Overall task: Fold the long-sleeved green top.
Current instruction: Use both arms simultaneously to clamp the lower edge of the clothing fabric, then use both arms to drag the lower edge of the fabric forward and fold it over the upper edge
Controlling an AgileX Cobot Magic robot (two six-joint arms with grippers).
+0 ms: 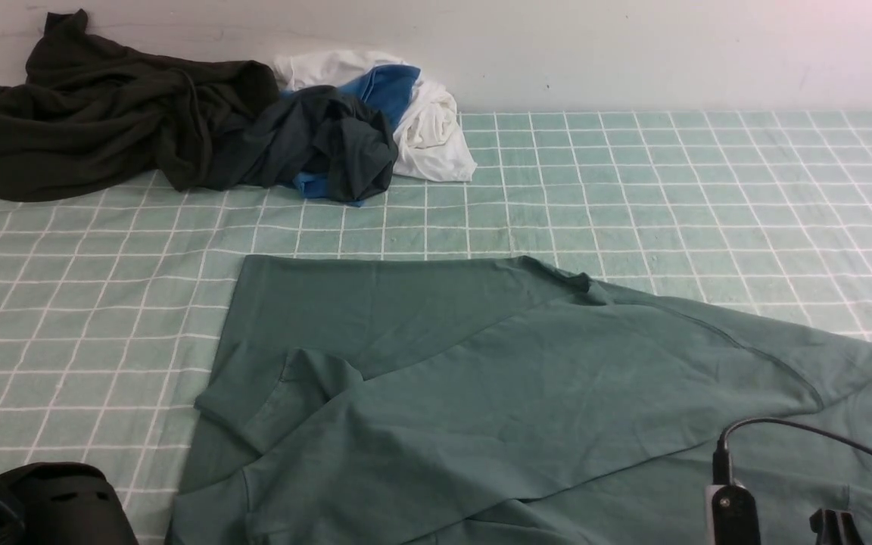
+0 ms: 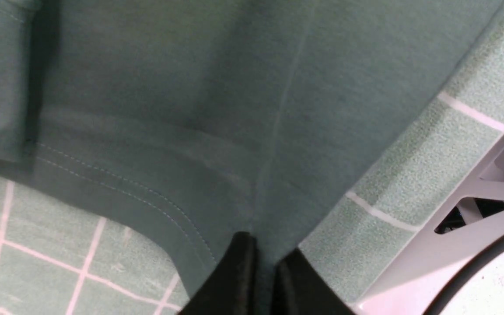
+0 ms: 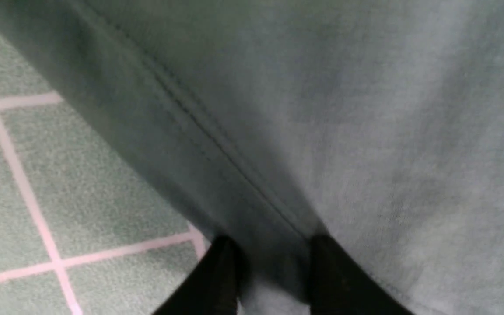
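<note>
Front view gives you the whole layout. The large muted teal-green cotton jersey long-sleeved top (image 1: 527, 378) lies spread on the near half of the table, from the middle across to the right edge. It lies on the pale green tablecloth with a white grid (image 1: 708, 189). Far back on the left sits a heap, well apart from the top: a crumpled olive-black garment (image 1: 95, 121), a dark slate-grey garment with blue cloth (image 1: 322, 144) touching it, and a bunched white cloth (image 1: 436, 136) just beside that. Of your arms, this view shows the black housing of the left arm (image 1: 65, 503) in the near left corner. At the near right it shows the right arm's wrist (image 1: 731, 515), with a black cable (image 1: 807, 430) arching over the top. Neither set of fingers is visible here.

The wrist views fill that gap. In the left wrist view, your left gripper (image 2: 268, 256) sits at a corner of the top where the double-stitched hem (image 2: 116, 179) meets a seam. Its black fingers (image 2: 239, 271) are pressed almost together, pinching a thin strip of the green fabric. A pale grey metal bracket (image 2: 466, 205) shows past the tablecloth.

In the right wrist view, your right gripper (image 3: 274, 251) straddles a seamed ridge of the top near its edge. Its fingers (image 3: 335, 280) stand apart with cloth in the gap. The picture is blurred, so you cannot tell whether the pads touch it.
</note>
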